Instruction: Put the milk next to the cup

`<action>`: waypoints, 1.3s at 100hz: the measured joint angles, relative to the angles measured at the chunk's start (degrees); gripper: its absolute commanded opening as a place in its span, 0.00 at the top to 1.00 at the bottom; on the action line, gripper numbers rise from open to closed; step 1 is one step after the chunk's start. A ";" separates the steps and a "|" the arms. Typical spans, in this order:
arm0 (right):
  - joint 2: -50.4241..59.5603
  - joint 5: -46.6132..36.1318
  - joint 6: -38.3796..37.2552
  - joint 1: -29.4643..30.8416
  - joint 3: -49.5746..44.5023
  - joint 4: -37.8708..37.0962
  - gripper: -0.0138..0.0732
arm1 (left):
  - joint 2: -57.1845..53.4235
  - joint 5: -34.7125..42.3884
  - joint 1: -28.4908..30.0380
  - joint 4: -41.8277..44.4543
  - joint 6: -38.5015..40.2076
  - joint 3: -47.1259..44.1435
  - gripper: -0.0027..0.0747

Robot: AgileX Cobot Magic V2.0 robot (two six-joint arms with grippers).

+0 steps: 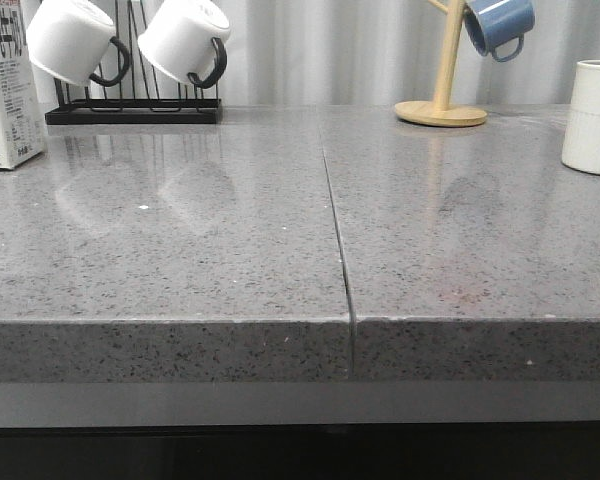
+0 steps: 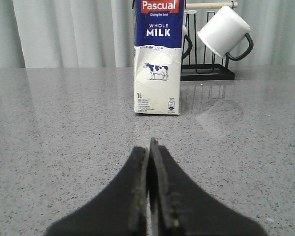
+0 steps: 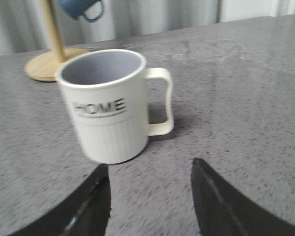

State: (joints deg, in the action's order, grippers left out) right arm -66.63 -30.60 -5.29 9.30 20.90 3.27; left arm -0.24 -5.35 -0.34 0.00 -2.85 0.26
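Milk (image 1: 8, 85) stands upright at the far left edge of the front frame on the grey bench (image 1: 230, 260), well apart from the cup (image 1: 592, 118) at the far right. We see our left pincer (image 2: 149, 162) closed and empty, facing the carton; our right pincer (image 3: 150, 189) gapes open just before the cup.

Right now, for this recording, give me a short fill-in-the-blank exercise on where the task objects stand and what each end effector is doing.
1. In the front view, the milk stands at the far ____ edge of the table.
2. The left end effector is ____, holding nothing.
3. The right end effector is ____, facing the cup.
4. The cup's lettering reads ____.

Missing words: left; shut; open; HOME
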 measured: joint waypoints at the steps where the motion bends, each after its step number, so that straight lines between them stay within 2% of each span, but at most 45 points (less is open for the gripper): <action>1: -0.37 -0.16 0.00 0.10 0.40 0.04 0.39 | 0.00 0.00 0.00 0.00 0.00 0.00 0.99; 48: -21.31 -5.48 3.06 1.08 12.83 0.13 0.39 | 0.00 0.00 0.00 0.00 0.00 0.00 0.99; 105: -32.06 -6.22 3.67 2.18 23.77 0.13 0.40 | 0.00 0.00 0.00 0.00 0.00 0.00 0.99; 112: -33.42 -6.22 3.67 2.18 25.62 0.13 0.46 | 0.00 0.00 0.00 0.00 0.00 0.00 0.99; 130: -35.02 -5.42 3.71 2.18 28.29 0.13 0.81 | 0.00 0.00 0.00 0.00 0.00 0.00 0.99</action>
State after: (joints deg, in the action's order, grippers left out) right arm -101.64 -36.02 -1.58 11.47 49.18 3.40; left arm -0.24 -5.35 -0.34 0.00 -2.85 0.26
